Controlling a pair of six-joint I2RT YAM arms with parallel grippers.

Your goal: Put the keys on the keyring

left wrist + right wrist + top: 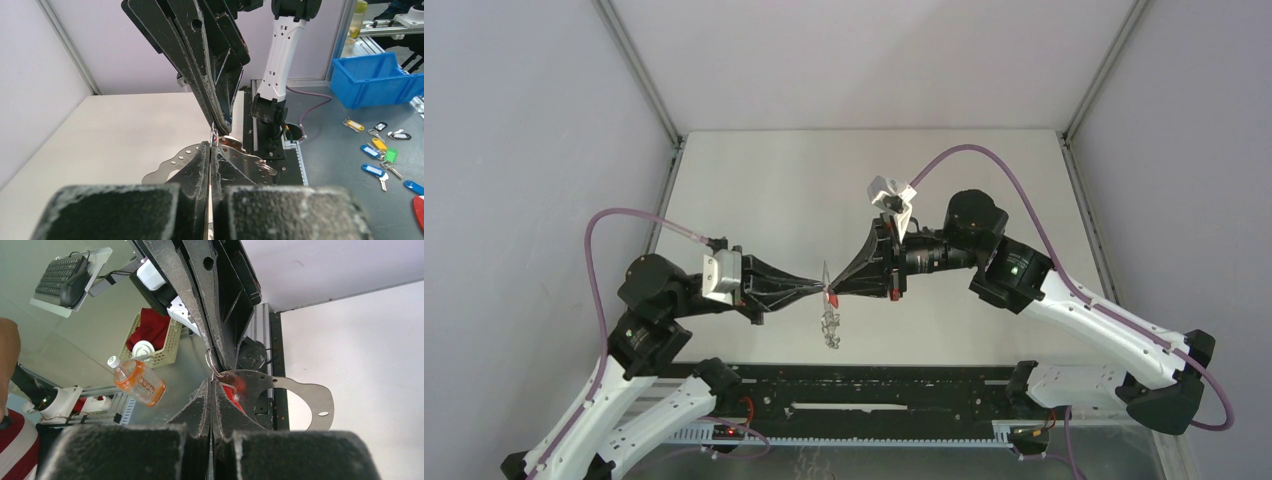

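The left gripper (818,288) and right gripper (837,292) meet tip to tip, both pairs of jaws pressed together, seemingly steadying parts for threading. The keyring (831,330) dangles below the tips (whose pinch holds it is unclear), with the red key (829,296) at the right jaws' tip.

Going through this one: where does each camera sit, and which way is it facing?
Top external: above and behind the bases, looking down on the table; shows left arm, right arm, left gripper and right gripper tip to tip.
Left wrist: on the left arm, looking along its shut fingers at the right gripper.
Right wrist: on the right arm, facing the opposite way, past its shut fingers at the left gripper.
Shared: both wrist views show the ring between the tips.
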